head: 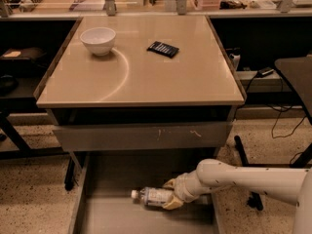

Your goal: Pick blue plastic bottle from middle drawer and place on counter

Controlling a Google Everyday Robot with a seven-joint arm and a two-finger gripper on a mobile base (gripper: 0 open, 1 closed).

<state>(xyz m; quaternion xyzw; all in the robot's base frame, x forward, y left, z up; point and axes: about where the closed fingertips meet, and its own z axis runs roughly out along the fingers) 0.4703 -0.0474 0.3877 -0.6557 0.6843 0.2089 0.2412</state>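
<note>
Lower centre, fingers (170, 183): two yellowish fingers are seen, one above and one below the bottle in the frame, clasped on its base end.
Gripper (170, 195): it is held low inside the pulled-out drawer, right of the drawer's middle, and is pointed toward the left of the frame.
Blue plastic bottle (152, 196): it is laid on its side on the drawer floor. Its long axis runs nearly level across the frame, dipping slightly toward the right. The white cap is pointed to the left of the frame, and the base is taken between the fingers.
Arm (243, 177): a white arm is stretched in from the lower right edge of the frame, over the drawer's right side.
Middle drawer (122, 221): it is pulled out at the bottom of the frame, and its grey floor is seen around the bottle.
Drawer front (141, 136): a grey panel with scratch marks is seen above the open drawer.
Counter (146, 77): a glossy tan top fills the upper middle of the frame.
Bowl (98, 40): a white bowl is set at the counter's upper left.
Calculator (163, 48): a flat black calculator is laid right of the bowl, well apart from it.
</note>
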